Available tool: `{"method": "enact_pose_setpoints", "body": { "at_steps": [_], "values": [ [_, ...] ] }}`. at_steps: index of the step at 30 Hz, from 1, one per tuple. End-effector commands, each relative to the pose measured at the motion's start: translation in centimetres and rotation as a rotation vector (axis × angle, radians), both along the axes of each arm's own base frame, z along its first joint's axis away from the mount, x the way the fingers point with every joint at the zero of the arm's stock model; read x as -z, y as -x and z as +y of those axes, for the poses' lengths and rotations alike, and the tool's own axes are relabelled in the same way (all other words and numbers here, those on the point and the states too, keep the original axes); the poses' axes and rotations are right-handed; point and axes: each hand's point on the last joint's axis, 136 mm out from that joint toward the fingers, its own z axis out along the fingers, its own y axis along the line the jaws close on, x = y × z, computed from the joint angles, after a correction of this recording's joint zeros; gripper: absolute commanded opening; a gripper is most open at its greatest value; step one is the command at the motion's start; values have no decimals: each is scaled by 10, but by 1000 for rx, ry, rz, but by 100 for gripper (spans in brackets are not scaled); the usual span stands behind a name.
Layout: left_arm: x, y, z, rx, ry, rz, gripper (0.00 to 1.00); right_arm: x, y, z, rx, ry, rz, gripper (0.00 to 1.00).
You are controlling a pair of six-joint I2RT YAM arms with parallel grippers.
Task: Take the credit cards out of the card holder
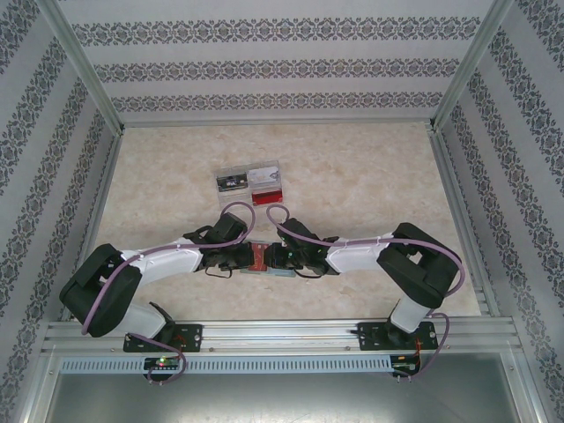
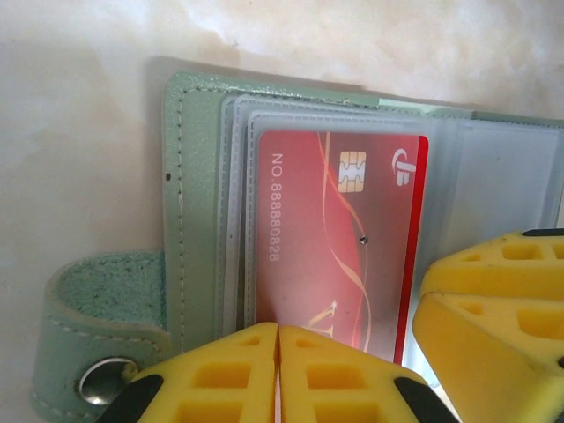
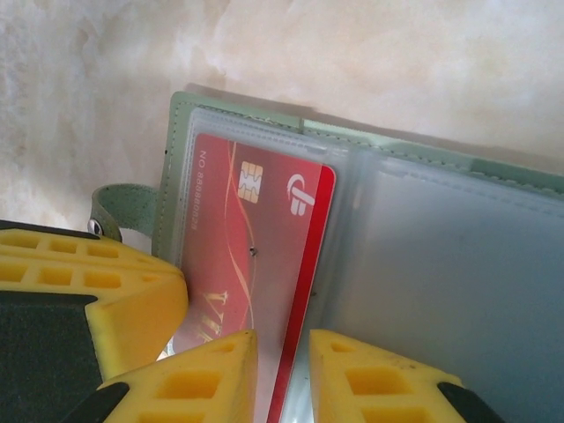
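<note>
**Hazards.** The red credit card [image 2: 326,247] lies in a clear sleeve [image 3: 441,264] of the open card holder [image 2: 198,176], chip end toward the holder's far edge. The sleeve looks slick and soft. A fingertip dragging on the plastic rather than on the card would probably bunch the sleeve or flip the page, and the card would not come out. The holder also looks light; if the hold-down slips, holder and card may slide together.

**Left gripper** [image 2: 278,339]: jaws almost together with nothing between them. The tips are over the holder's near edge, on the half bearing the snap tab [image 2: 97,317] — apparently pinning it.

**Right gripper** [image 3: 282,345]: jaws a narrow gap apart, straddling the card's spine-side long edge at the holder's near edge. One pad is over the card, the other over the neighbouring sleeve, and no clamp is evident.

Whether the sleeves stacked beneath hold further cards cannot be told.
</note>
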Motion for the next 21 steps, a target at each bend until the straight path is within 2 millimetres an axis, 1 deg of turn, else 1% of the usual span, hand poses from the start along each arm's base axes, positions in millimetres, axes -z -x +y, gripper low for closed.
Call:
{"method": "enact_pose_setpoints", "body": {
  "at_steps": [1, 7, 13, 17, 19, 21],
  "values": [
    [10, 5, 4, -19, 4, 42, 10, 7, -2, 0, 15, -5, 29, 24],
    [9, 5, 0, -16, 21, 46, 10, 10, -2, 1, 16, -14, 43, 23],
    [11, 6, 1, -16, 16, 52, 10, 9, -1, 0, 20, -17, 41, 17],
    [9, 5, 1, -16, 13, 46, 10, 8, -2, 0, 21, -21, 39, 9],
    [8, 4, 1, -14, 13, 44, 10, 9, -2, -1, 22, -20, 42, 1],
    [8, 4, 1, -15, 11, 44, 10, 9, -2, -2, 24, -19, 44, 0]
  ]
}}
